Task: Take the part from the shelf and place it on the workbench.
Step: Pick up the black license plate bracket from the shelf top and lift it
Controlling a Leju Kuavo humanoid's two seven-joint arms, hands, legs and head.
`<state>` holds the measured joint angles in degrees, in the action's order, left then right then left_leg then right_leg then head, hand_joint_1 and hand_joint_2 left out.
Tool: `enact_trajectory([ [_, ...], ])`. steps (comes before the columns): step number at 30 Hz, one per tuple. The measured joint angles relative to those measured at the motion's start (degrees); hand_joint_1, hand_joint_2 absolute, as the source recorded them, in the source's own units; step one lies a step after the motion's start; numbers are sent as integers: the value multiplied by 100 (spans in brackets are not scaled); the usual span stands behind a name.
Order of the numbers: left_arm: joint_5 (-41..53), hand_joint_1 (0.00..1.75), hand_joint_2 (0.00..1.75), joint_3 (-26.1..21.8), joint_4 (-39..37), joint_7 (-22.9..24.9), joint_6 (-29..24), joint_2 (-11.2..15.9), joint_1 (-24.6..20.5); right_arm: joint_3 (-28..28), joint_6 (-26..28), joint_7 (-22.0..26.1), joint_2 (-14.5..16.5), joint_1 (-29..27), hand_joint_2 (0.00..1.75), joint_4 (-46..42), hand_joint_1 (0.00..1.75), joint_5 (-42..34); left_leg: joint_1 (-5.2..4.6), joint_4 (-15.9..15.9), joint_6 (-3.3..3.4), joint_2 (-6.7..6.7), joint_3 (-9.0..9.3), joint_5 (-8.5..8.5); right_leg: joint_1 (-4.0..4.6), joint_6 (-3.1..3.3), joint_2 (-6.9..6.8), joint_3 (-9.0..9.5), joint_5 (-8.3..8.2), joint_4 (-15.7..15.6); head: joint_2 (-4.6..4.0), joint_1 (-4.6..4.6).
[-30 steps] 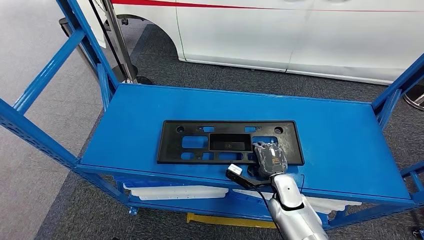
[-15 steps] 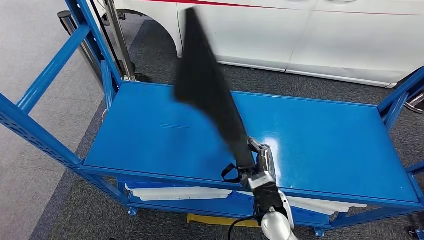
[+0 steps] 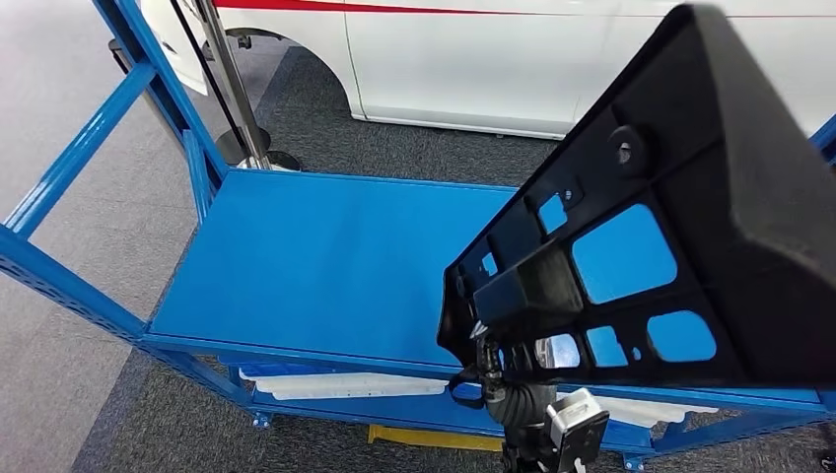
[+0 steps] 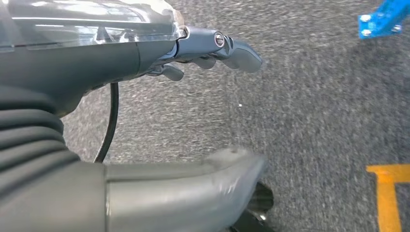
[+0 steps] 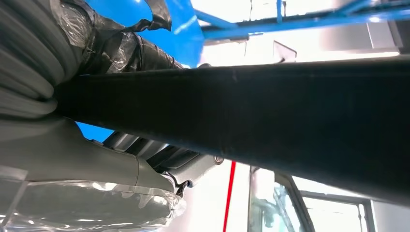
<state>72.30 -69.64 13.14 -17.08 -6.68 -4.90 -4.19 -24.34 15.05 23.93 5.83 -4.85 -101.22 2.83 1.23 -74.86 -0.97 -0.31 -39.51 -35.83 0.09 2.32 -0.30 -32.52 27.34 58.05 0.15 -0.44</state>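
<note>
1. One big flat black plastic part (image 3: 680, 227), a plate with rectangular cutouts and round holes, is up in the air, tilted on edge, close to the head camera and covering the right end of the blue metal shelf (image 3: 315, 266).
2. Right hand (image 3: 508, 379) grips the part at its lower edge; the right wrist view shows the thumb and fingers clamped on either side of the black edge (image 5: 270, 111).
3. Left hand (image 4: 145, 96) hangs over grey carpet floor (image 4: 314, 106), fingers spread apart, nothing in it.
4. White moulded pieces (image 3: 345, 379) lie on the tier below the shelf top.
5. White car body (image 3: 473, 59) sits behind the shelf.
</note>
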Motion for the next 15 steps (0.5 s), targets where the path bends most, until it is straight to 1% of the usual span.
enact_trajectory([
  [1,-13,0,175,-17,0,19,1,-3,2,-22,-35,102,1,-93,175,5,175,35,0,132,1,1,55,140,2,-2,4,1,14,19,0,-1],
  [2,-25,0,175,-33,0,37,3,-6,1,-49,-73,213,1,-170,175,10,175,66,1,468,7,2,210,358,1,-13,11,4,35,46,0,0],
  [3,-32,0,175,-50,0,54,10,-8,-3,-77,-101,320,1,-234,175,16,175,106,0,864,22,3,397,540,0,-30,18,3,62,80,0,0],
  [4,-43,0,175,-66,0,72,18,-13,-11,-105,-113,413,1,-283,175,23,175,151,-6,1210,38,3,558,666,12,-55,24,-9,91,130,0,0],
  [5,-54,0,175,-84,0,98,26,-19,-17,-134,-117,488,1,-326,175,31,175,203,-13,1419,58,0,653,719,22,-84,28,-26,110,166,0,1],
  [6,-64,0,175,-103,0,126,35,-25,-20,-162,-110,547,1,-367,175,39,175,256,-20,1494,78,-3,683,708,32,-109,32,-42,119,189,0,2],
  [8,-81,0,175,-133,0,181,60,-35,-15,-208,-80,624,-1,-437,175,50,175,349,-26,1505,121,-9,676,721,36,-153,38,-57,116,196,0,3],
  [9,-86,0,175,-146,-1,197,74,-43,-12,-222,-64,648,-3,-458,175,52,175,379,-20,1522,149,-6,681,736,29,-181,42,-60,144,219,0,3],
  [10,-89,0,175,-157,-2,209,85,-51,-13,-229,-54,665,-6,-468,175,54,175,399,-12,1540,179,-3,686,752,21,-215,42,-92,219,309,0,3],
  [11,-91,0,175,-166,-3,215,90,-60,-17,-231,-52,676,-9,-472,175,55,175,407,0,1556,204,1,688,765,8,-251,42,-174,356,505,0,4],
  [12,-92,0,175,-173,-4,218,91,-66,-21,-231,-49,682,-13,-477,175,56,175,413,2,1561,217,6,687,771,-10,-288,39,-311,542,820,0,4],
  [13,-93,0,175,-178,-4,220,90,-66,-22,-231,-49,686,-17,-485,175,60,175,416,1,1561,222,9,682,772,-23,-315,37,-485,729,1197,0,4],
  [14,-93,0,175,-183,-4,224,89,-67,-22,-231,-49,688,-22,-496,175,68,175,419,0,1560,223,12,680,772,-37,-331,36,-650,861,1546,0,4],
  [15,-94,0,175,-190,-4,227,87,-68,-21,-231,-49,688,-28,-509,175,78,175,420,-1,1559,222,14,680,772,-47,-339,36,-748,890,1746,0,4],
])
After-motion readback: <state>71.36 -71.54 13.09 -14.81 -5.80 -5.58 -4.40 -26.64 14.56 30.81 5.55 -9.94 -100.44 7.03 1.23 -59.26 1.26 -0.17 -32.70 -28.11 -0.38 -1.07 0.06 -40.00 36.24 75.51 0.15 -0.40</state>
